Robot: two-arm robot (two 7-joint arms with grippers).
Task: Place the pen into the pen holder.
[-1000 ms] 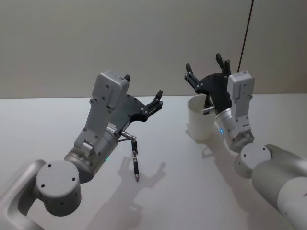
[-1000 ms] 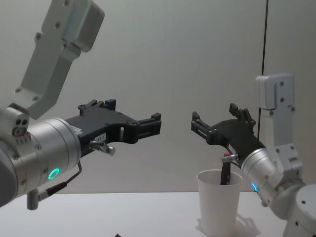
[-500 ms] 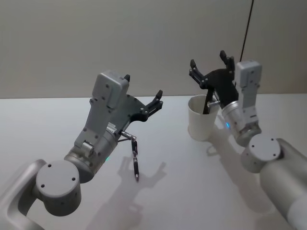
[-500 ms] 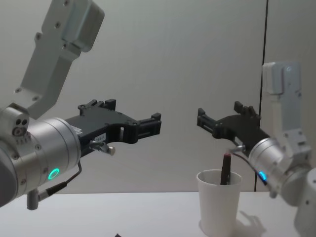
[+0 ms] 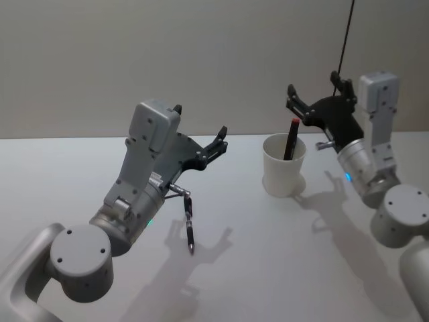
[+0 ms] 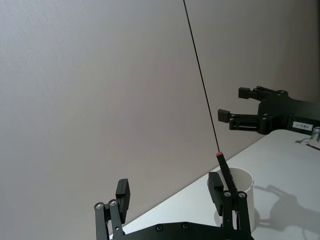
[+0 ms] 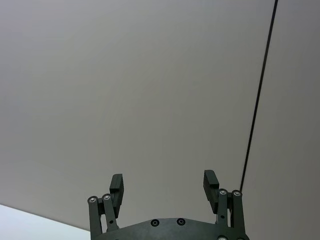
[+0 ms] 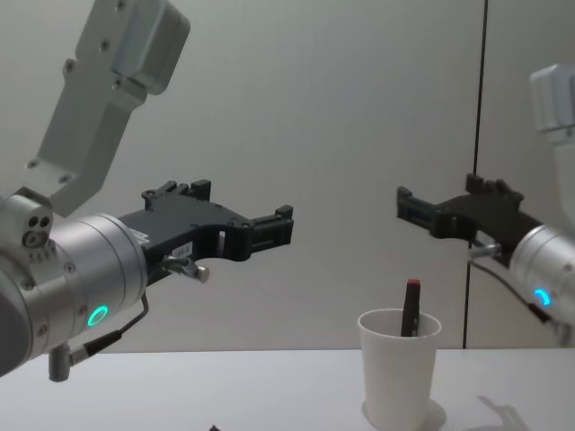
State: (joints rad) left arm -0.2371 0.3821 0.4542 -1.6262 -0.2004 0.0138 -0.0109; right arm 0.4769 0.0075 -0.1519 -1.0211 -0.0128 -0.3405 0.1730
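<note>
Pen (image 5: pixel 291 139) reads light, slick; pen holder (image 5: pixel 282 176) likely tippy; I'd take the upper shaft. My right claw (image 5: pixel 318 94) spread, above and beside; left claw (image 5: pixel 200 121) spread, parked

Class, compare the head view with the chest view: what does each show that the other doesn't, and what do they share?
Head view: the wide spread of table top, and a look down into the pen holder through its open mouth. Chest view: the holder's tapered side in profile. Both: the red-tipped pen standing in the holder, and the left end effector and right end effector, open, raised, apart from it.
</note>
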